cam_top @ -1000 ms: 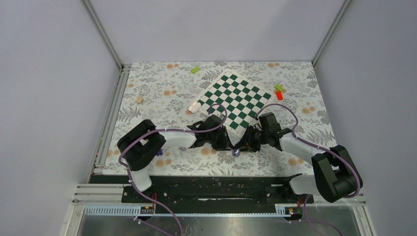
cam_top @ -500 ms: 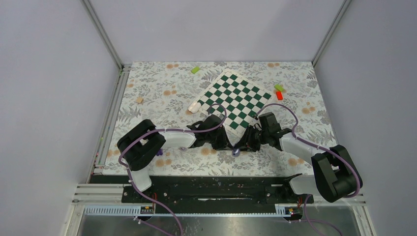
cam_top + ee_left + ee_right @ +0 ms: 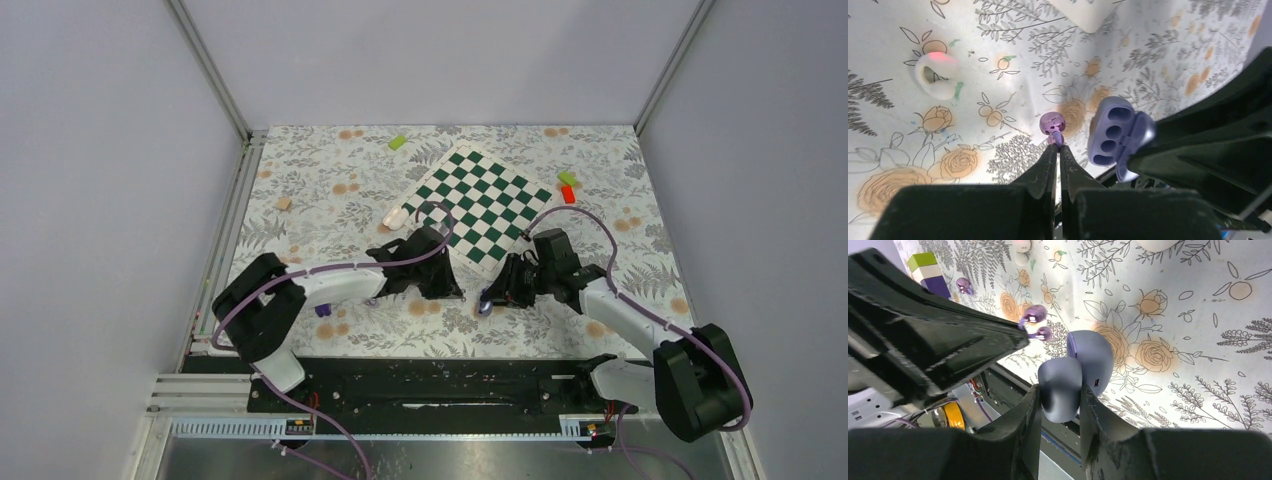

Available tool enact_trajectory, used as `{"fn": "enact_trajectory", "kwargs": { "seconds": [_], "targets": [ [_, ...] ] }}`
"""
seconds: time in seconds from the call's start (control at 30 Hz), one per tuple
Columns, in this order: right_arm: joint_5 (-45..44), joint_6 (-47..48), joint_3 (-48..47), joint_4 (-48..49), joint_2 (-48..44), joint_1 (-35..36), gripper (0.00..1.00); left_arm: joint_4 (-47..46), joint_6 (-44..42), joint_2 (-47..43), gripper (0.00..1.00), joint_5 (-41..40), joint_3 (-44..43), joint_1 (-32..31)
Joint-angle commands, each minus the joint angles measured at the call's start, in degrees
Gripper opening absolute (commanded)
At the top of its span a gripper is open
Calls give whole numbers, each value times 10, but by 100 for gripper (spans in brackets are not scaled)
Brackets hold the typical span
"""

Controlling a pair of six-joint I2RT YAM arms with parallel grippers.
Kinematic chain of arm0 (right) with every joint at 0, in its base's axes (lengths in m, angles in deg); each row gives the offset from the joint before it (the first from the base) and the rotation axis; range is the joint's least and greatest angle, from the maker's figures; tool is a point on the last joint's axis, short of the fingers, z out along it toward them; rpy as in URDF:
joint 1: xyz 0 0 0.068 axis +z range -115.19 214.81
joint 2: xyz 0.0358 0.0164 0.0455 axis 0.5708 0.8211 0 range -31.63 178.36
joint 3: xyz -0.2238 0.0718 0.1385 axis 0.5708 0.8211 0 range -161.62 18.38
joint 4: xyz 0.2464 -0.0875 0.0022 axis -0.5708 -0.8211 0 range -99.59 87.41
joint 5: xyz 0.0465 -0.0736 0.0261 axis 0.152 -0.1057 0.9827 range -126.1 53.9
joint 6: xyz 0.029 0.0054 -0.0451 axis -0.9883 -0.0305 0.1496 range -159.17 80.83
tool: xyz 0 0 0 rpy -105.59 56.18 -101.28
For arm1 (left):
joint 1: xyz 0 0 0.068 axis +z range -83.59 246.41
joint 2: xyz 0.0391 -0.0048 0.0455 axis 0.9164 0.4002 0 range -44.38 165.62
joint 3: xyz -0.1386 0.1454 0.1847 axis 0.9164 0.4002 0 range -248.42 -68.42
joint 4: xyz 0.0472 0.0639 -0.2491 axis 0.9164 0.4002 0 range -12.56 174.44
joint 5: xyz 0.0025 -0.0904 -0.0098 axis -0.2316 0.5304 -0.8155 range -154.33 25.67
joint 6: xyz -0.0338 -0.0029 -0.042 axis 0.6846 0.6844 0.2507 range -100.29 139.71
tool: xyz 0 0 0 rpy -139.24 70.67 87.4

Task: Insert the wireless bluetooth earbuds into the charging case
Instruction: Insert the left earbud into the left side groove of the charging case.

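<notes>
Left gripper (image 3: pixel 1057 148) pinches the purple earbud (image 3: pixel 1052 121) by its stem, right gripper (image 3: pixel 1060 392) clamps the open charging case (image 3: pixel 1109 132); we risk it twisting and missing its socket.

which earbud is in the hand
The purple earbud pinched by the left hand beside the open case; the other earbud lies loose near the stacked block.

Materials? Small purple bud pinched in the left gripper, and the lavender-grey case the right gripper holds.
Small purple earbud: looks like glossy, slightly translucent plastic, with bright glints on its dome. Lavender-grey clamshell charging case: probably smooth satin plastic, with soft, even shading and no sharp glints.
</notes>
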State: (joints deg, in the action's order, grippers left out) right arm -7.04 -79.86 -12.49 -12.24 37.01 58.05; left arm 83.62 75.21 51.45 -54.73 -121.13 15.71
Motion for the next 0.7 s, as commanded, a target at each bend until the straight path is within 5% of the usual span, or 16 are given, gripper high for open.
{"fn": "enact_trajectory", "kwargs": {
  "seconds": [0.0,0.67],
  "targets": [
    [-4,35,-13,-28,-29,4,0,28,-47,-66,0,-10,-31,7],
    [153,75,43,90,-130,4,0,21,-34,-209,0,87,11,6]
  ]
}}
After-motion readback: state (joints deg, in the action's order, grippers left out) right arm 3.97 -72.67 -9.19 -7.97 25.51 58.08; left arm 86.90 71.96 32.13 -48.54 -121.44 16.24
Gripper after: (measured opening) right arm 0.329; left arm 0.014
